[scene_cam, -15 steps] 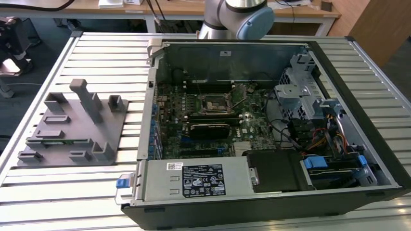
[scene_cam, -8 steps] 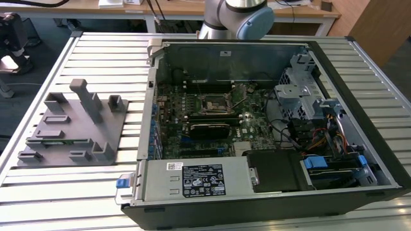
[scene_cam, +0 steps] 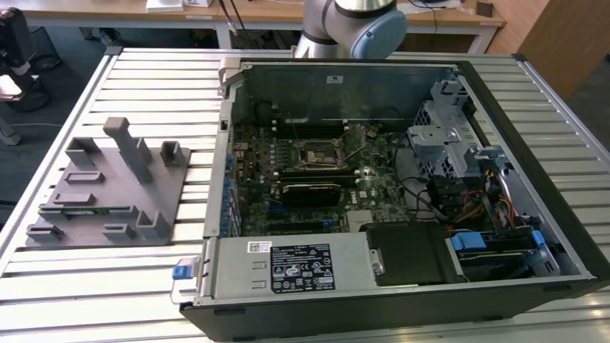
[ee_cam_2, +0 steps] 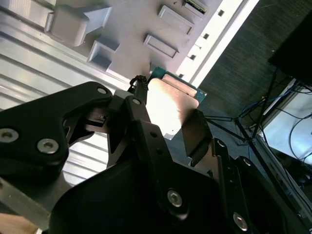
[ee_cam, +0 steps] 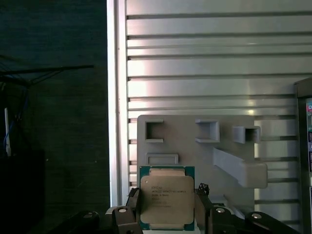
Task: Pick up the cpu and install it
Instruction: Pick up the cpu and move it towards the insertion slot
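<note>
The cpu (ee_cam: 166, 197), a thin square chip with a pale metal top plate and a green rim, is clamped edge to edge by my gripper (ee_cam: 167, 204), which is shut on it. In the second wrist view the cpu (ee_cam_2: 173, 105) shines between the two black fingers (ee_cam_2: 139, 105) of the gripper (ee_cam_2: 168, 117). It hangs well above the grey parts holder (ee_cam: 195, 146). The black square-framed socket (scene_cam: 318, 153) lies on the motherboard inside the open computer case (scene_cam: 496, 100).
The grey parts holder (scene_cam: 110, 186) with its upright posts lies on the slatted metal table (scene_cam: 96, 286), at the exterior view's left of the case. The arm's base (scene_cam: 348, 28) rises behind the case. Drive cages and cables (scene_cam: 467, 179) fill the case's right side.
</note>
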`<state>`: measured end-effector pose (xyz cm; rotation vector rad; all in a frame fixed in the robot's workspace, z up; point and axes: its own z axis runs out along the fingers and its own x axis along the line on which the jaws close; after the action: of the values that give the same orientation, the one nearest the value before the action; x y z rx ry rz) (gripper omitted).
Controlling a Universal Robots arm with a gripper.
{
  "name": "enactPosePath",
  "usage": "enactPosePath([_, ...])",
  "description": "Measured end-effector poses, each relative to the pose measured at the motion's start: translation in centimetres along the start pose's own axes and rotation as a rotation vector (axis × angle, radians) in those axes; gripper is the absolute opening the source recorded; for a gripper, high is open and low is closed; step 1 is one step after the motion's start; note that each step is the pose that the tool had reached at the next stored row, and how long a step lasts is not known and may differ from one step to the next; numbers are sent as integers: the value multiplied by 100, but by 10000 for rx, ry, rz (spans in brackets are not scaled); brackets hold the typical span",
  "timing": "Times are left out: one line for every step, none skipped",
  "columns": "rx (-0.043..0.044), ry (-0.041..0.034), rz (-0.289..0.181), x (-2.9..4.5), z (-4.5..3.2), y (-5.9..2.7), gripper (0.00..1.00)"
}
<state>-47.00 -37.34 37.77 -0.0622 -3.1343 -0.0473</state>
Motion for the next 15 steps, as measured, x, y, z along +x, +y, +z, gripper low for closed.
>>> enactPosePath([0, 0, 0, 0, -15, 2, 53])
enactPosePath([0, 0, 1, 1, -30, 4, 53])
enactPosePath([0, 0, 1, 1, -44, 6, 53])
enactPosePath([0, -1, 1, 1, -57, 8, 53])
enactPosePath([0, 0, 0, 1, -71, 10, 53])
enactPosePath([0, 0, 0, 1, -83, 12, 53])
enactPosePath([1, 0, 1, 1, -96, 15, 53])
enactPosePath([1, 0, 1, 1, -109, 17, 53])
enactPosePath([0, -1, 0, 2, -122, 19, 53])
enactPosePath([0, -1, 0, 2, -135, 20, 53])
enactPosePath([0, -1, 1, 2, -152, 23, 53])
enactPosePath([3, 0, 1, 2, -167, 25, 53])
enactPosePath([4, 0, 0, 2, -182, 27, 53])
enactPosePath([6, 1, 0, 3, -201, 30, 53])
enactPosePath([6, 0, 0, 3, -219, 32, 53])
